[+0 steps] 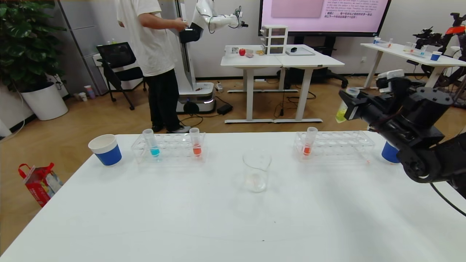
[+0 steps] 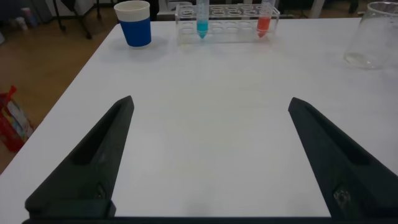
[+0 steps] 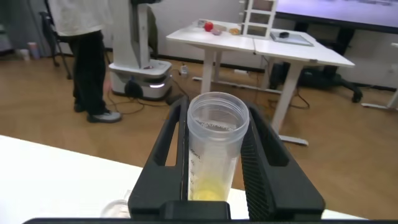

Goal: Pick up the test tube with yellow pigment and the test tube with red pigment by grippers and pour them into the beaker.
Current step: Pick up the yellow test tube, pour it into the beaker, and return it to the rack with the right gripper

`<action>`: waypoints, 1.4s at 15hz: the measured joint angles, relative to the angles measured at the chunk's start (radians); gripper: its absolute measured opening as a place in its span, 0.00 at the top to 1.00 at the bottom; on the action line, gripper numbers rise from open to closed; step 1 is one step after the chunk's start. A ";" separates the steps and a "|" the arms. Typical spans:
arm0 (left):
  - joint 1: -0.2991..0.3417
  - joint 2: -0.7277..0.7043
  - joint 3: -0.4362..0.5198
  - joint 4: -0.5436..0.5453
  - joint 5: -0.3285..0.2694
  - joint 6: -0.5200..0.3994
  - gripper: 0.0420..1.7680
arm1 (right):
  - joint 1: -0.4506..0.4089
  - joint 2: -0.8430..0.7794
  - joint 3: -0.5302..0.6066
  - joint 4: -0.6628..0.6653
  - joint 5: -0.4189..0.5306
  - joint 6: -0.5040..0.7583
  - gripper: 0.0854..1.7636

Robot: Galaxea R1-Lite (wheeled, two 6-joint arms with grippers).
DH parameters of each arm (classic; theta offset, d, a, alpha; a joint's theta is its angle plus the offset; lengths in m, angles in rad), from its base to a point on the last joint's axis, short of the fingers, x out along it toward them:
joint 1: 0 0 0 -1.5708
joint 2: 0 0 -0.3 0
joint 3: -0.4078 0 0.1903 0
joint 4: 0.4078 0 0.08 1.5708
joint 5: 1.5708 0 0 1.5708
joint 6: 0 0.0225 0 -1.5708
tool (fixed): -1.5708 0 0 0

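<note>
My right gripper [image 1: 348, 104] is shut on the test tube with yellow pigment [image 1: 342, 113] and holds it high in the air, above and just right of the right rack [image 1: 342, 145]. In the right wrist view the tube [image 3: 214, 149] sits between the fingers [image 3: 264, 155], with its open mouth showing and yellow liquid at the bottom. One tube with red pigment [image 1: 309, 142] stands in the right rack and another [image 1: 196, 142] in the left rack [image 1: 171, 149]. The empty beaker [image 1: 256, 171] stands mid-table. My left gripper [image 2: 210, 104] is open and empty low over the near left table; it is out of the head view.
A cyan tube [image 1: 151, 143] stands in the left rack. A blue paper cup [image 1: 105, 149] stands at the far left, and another [image 1: 389, 153] is partly hidden behind my right arm. The left wrist view shows the cup [image 2: 135, 22], the red tube [image 2: 264, 18] and the beaker [image 2: 375, 36].
</note>
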 joint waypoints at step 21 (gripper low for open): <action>0.000 0.000 0.000 0.000 0.000 -0.001 0.02 | 0.331 0.169 -0.056 -0.183 0.483 -0.809 0.75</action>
